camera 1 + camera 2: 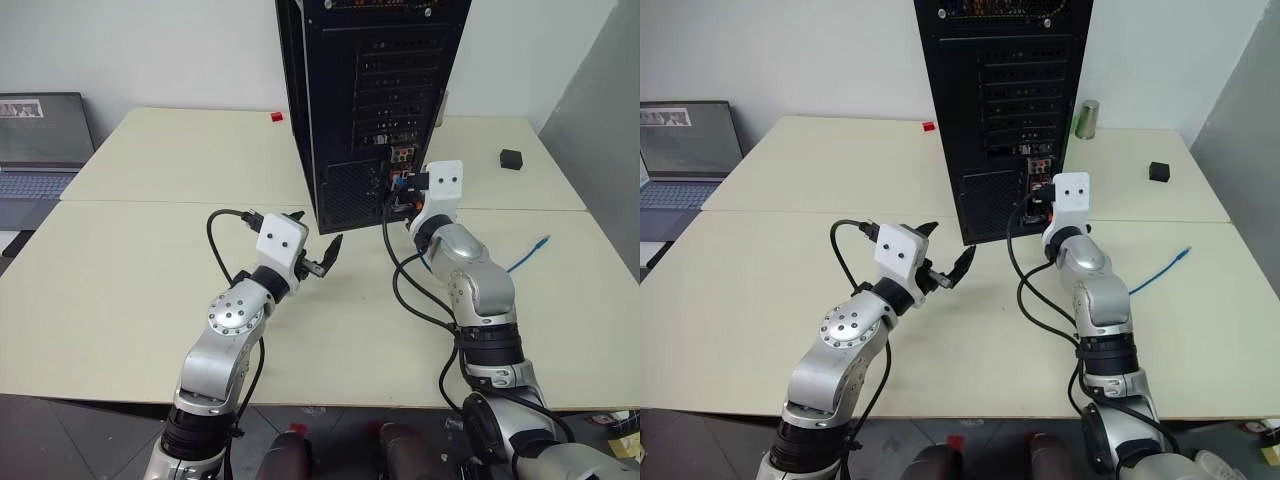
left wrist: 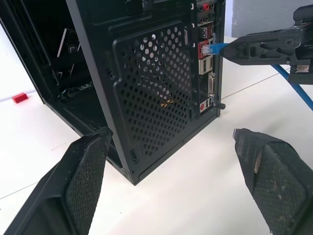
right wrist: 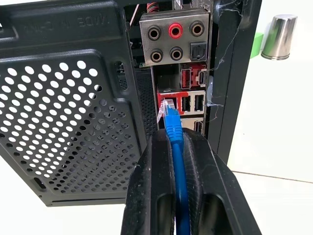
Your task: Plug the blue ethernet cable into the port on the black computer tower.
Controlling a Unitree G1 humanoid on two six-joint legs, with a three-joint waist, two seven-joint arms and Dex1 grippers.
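While R fingers [image 3: 177,147] pinch blue ethernet cable [image 3: 173,128] at tower [image 1: 330,110] port [image 3: 164,105], L fingers [image 1: 318,243] hang spread nearby.

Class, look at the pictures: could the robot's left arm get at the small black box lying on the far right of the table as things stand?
Probably not. The small black box lies beyond the tall black metal computer tower and the right end effector, which stand between it and the open left end effector.
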